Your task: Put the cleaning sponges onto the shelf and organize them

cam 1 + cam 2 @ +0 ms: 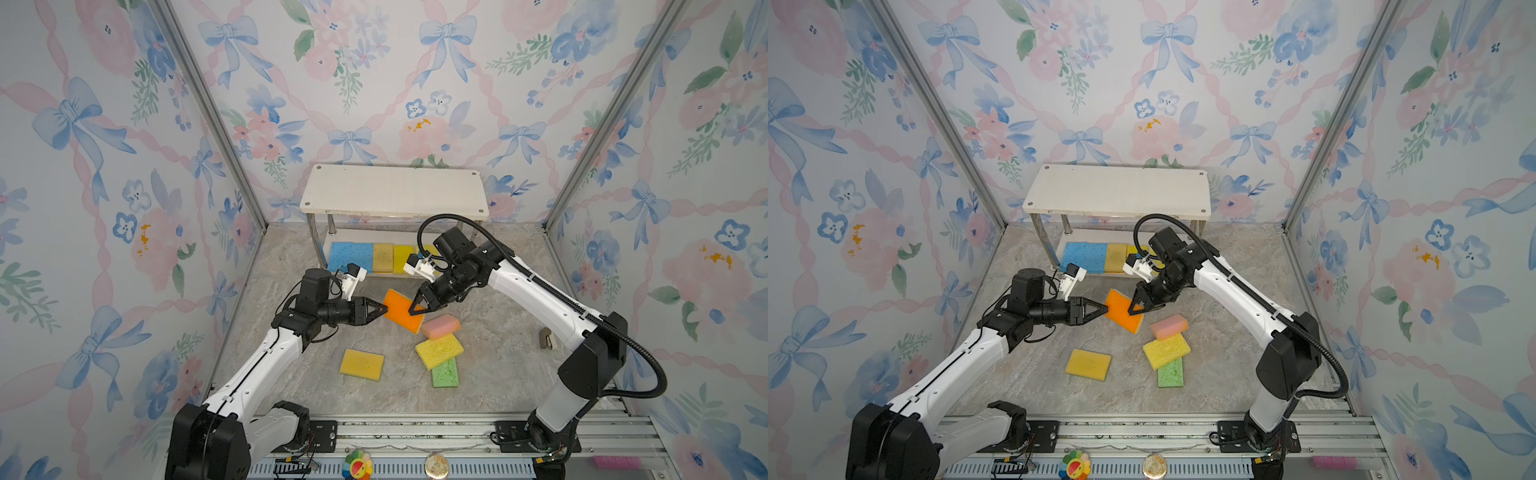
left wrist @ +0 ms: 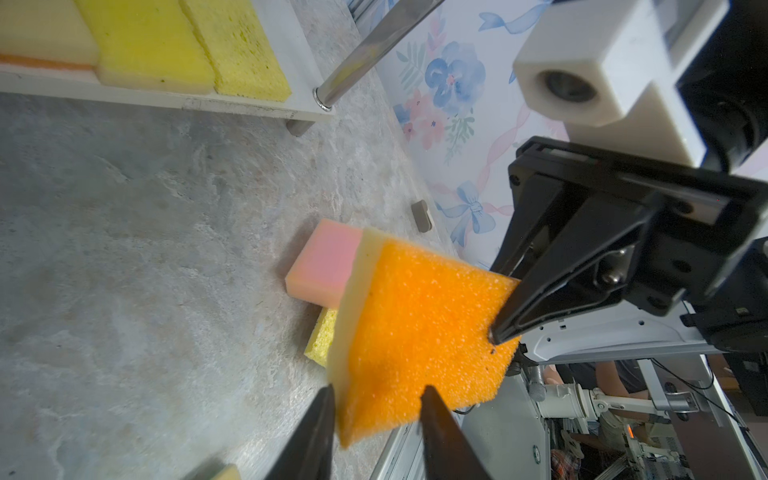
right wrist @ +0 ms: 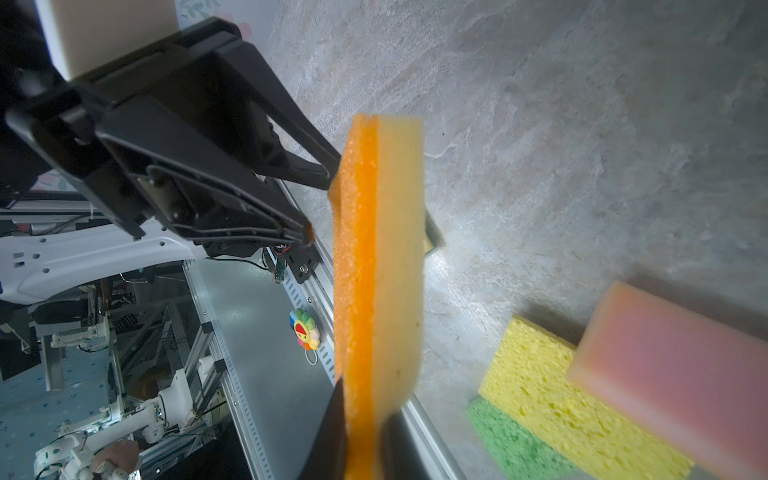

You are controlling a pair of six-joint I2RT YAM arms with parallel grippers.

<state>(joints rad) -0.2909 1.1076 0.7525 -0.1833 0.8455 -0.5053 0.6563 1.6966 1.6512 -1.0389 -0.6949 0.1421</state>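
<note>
An orange sponge point(image 1: 401, 309) point(image 1: 1121, 309) with a cream backing hangs tilted above the table. My right gripper point(image 1: 411, 311) point(image 3: 365, 403) is shut on its edge point(image 3: 374, 270). My left gripper point(image 1: 384, 309) point(image 2: 379, 388) stands open around the opposite corner point(image 2: 415, 324), one finger touching the orange face. The shelf point(image 1: 395, 191) stands at the back; its lower board holds a blue sponge point(image 1: 351, 255), a tan one point(image 1: 383, 257) and two yellow ones point(image 1: 402, 258). On the table lie a pink sponge point(image 1: 441, 326), a yellow one point(image 1: 439, 350), a green one point(image 1: 445, 372) and a tan-yellow one point(image 1: 361, 364).
A small grey-brown object point(image 1: 547, 337) lies at the table's right edge. Flowered walls close in three sides. The metal rail point(image 1: 415, 432) in front carries both arm bases, a flower toy point(image 1: 358, 464) and a round disc point(image 1: 436, 464).
</note>
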